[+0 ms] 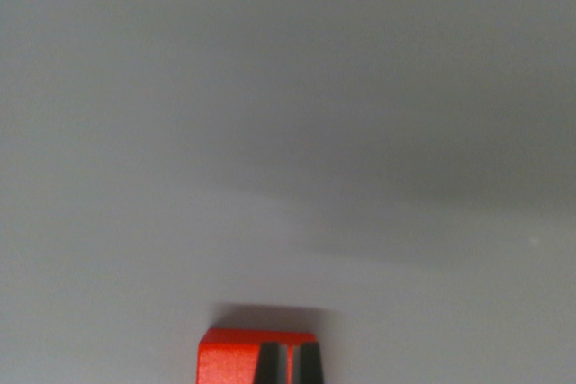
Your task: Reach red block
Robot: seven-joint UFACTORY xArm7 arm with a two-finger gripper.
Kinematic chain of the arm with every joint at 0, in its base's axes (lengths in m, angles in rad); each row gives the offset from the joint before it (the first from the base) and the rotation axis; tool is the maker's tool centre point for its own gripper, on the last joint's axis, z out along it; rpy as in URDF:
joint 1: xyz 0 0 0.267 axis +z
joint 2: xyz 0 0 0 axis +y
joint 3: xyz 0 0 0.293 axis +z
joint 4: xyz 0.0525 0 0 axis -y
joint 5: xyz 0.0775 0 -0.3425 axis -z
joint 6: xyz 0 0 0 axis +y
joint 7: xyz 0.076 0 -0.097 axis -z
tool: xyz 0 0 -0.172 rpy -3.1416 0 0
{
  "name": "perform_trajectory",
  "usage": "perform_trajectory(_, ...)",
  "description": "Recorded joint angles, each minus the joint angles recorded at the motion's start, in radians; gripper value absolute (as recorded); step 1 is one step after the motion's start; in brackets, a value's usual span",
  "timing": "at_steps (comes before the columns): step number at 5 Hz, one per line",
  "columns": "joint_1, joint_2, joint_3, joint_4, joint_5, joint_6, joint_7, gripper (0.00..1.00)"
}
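1. Wrist view filled almost wholly by a plain, matte grey tabletop (288,132) – soft-focused, with no pattern or edge to be made out.
2. Low at the bottom edge, a little toward the wrist view's left of centre: a small red block (229,361) with a flat top and sharp corners, cut off by the lower border so that only its upper part shows.
3. Resting on the tabletop, to judge by the dark soft shadow (270,317) lying just above the block's far edge and spreading slightly toward the wrist view's right.
4. On the block's right half, two narrow black tapered shapes (267,368) side by side, wider at the bottom, with a thin strip of red between them.
5. Impossible to say whether these are markings on the block or parts of the gripper standing in front of it – too blurred and too cropped.
6. Gripper state therefore not readable: no way to tell whether apart, together or closed on anything.
7. Across the middle of the view, a broad diagonal band of darker grey shading over the tabletop, lighter below it and toward the wrist view's left.
8. Far toward the wrist view's right, a tiny pale speck (535,241) on the surface, well apart from the block.
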Motion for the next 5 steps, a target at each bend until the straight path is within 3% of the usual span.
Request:
perform_trajectory(1, 0.0000, 0.000, 0.000, 0.000, 0.0000, 0.000, 0.000, 0.00)
perform_trajectory(2, 0.0039, 0.007, 0.003, -0.031, 0.0009, -0.035, 0.005, 0.00)
perform_trajectory(5, 0.0074, 0.014, 0.006, -0.058, 0.0016, -0.067, 0.009, 0.00)
